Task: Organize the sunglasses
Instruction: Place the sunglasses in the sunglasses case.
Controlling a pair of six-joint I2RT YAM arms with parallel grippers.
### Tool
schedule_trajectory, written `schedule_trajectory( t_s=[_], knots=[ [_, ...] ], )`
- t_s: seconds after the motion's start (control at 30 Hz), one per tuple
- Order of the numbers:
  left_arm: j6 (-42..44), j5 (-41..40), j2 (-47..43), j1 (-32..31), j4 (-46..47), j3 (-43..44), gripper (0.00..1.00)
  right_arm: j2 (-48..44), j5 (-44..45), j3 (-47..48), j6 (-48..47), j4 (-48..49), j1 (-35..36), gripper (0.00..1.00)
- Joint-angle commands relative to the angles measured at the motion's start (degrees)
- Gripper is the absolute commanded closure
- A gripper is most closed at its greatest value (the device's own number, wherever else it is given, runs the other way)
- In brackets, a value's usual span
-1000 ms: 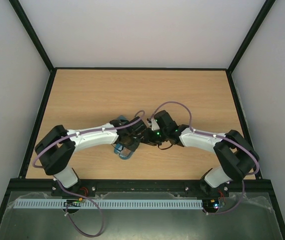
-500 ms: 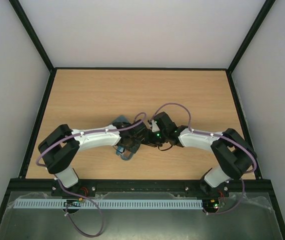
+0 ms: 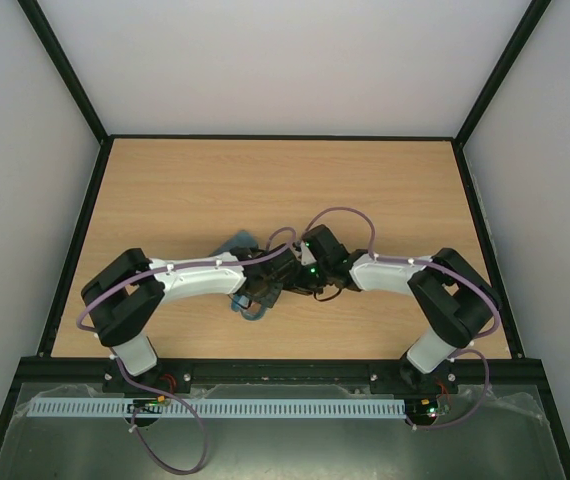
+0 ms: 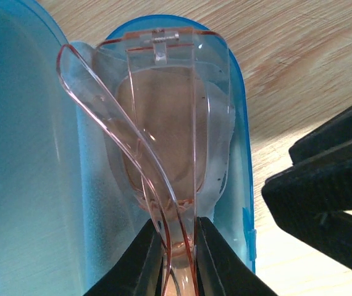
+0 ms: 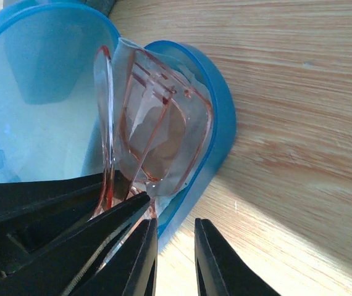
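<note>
The left pincer (image 4: 177, 229) is clamped tight on the pink sunglasses (image 4: 163, 123). Its two black fingers (image 4: 140, 265) press on the near end of the translucent frame, with no gap showing on either side. The pair is folded, and one curved temple arm crosses in front of the lens. Its far end, with the small hinge screw, reaches into the rounded end of the open blue case (image 4: 243, 160). The near end is raised in the grip, so the glasses stand tilted and do not lie flat in the shell. The other half of the case lies open just beside them, pale blue inside.

The right pincer (image 5: 175, 233) hangs low over the counter (image 5: 299, 92), close against the outer rim of the same case. Its jaws are nearly together, with only a narrow slit between them. The blue rim runs down towards that slit, but I cannot tell whether the jaws have hold of it or merely stand over it. It does not touch the glasses.

From above, the left arm (image 3: 200, 275) and the right arm (image 3: 395, 270) meet nose to nose near the middle of the wooden counter. Bits of blue case peep out beneath the wrists, and the glasses are hidden under them in that view
</note>
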Motion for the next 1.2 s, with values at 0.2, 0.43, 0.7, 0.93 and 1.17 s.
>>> schedule_trajectory(
  t_s=[0.2,0.43,0.7,0.93,1.17],
  knots=[
    [-2.1,-1.1,0.8,-0.6,-2.7,-0.4,0.78,1.9,1.7,3.1,-1.8,-2.3,0.5,0.81],
    [-2.6,-1.5,0.0,-0.9,-2.5,-1.1,0.72,4.2,2.7,5.7,-3.1,-3.6,0.4,0.81],
    [-2.6,-1.6,-1.7,-1.5,-3.8,0.6,0.67,4.8,2.9,5.5,-3.3,-3.4,0.4,0.81],
    [-3.3,-1.6,-3.0,-2.4,-6.5,2.7,0.64,4.6,2.9,5.6,-3.3,-3.6,0.5,0.81],
    [-4.4,-1.1,-5.6,-2.8,-8.3,4.0,0.61,5.2,2.8,5.5,-3.4,-3.4,0.4,0.81]
  ],
)
